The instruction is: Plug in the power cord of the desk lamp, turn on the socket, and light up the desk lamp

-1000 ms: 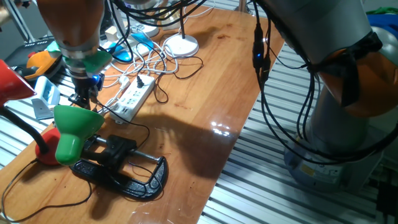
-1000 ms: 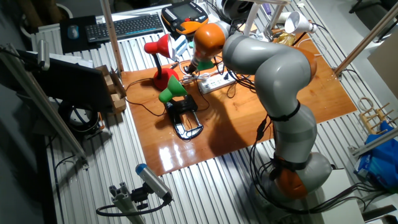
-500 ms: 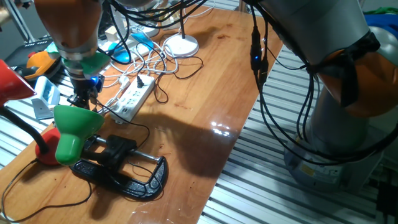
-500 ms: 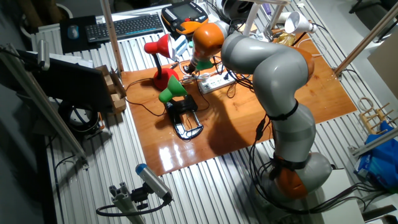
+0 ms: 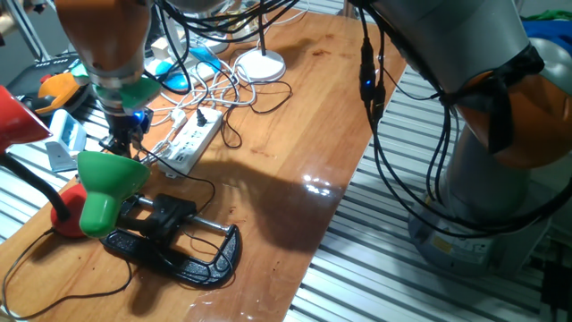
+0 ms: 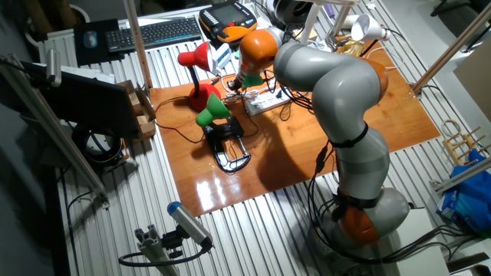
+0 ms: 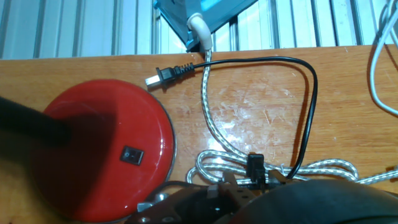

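Observation:
The desk lamp [image 5: 105, 183] with its green shade stands on a black clamp base [image 5: 183, 249] at the table's left front; it also shows in the other fixed view [image 6: 211, 113]. In the hand view the power cord [image 7: 306, 93] loops across the wood, and its small black plug [image 7: 169, 74] lies loose on the table, prongs pointing left. The socket [image 5: 192, 139], a long white strip, lies just right of my gripper [image 5: 119, 143]. My gripper [image 7: 250, 180] hovers over the cables below the plug. Its dark fingers crowd the hand view's bottom edge, and the gap between them is unclear.
A red lamp's round base [image 7: 106, 149] sits left of the plug, its red shade [image 5: 18, 112] at the far left. A braided silver cable [image 7: 205, 106] runs to a blue device [image 7: 205, 12]. A white round-based lamp [image 5: 259, 64] and tangled white cables [image 5: 210, 85] lie behind the socket.

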Available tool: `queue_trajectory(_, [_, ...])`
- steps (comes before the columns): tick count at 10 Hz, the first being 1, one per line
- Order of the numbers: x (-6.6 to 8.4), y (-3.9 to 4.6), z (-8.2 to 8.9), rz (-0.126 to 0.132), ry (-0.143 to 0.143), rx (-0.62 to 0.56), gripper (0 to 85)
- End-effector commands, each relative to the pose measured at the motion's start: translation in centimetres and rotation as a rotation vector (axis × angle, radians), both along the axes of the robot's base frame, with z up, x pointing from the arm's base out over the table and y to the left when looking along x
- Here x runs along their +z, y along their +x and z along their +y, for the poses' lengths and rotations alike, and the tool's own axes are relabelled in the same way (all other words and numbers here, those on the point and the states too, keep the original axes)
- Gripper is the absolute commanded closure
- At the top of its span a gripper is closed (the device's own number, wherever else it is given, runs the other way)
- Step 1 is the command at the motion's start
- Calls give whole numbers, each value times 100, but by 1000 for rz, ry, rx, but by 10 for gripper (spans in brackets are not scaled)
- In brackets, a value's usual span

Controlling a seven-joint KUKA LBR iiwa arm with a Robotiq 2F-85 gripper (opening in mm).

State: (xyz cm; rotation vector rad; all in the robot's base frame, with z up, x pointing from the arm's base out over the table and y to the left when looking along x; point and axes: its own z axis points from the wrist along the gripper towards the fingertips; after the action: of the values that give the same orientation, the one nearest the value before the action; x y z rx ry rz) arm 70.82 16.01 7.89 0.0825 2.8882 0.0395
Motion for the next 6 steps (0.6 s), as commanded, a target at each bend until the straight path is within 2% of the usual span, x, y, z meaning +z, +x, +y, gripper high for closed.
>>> queue_trajectory(1, [-25,7,2,-2,1,1,510])
queue_trajectory(6, [-98,15,-6,-9,-4,4,510])
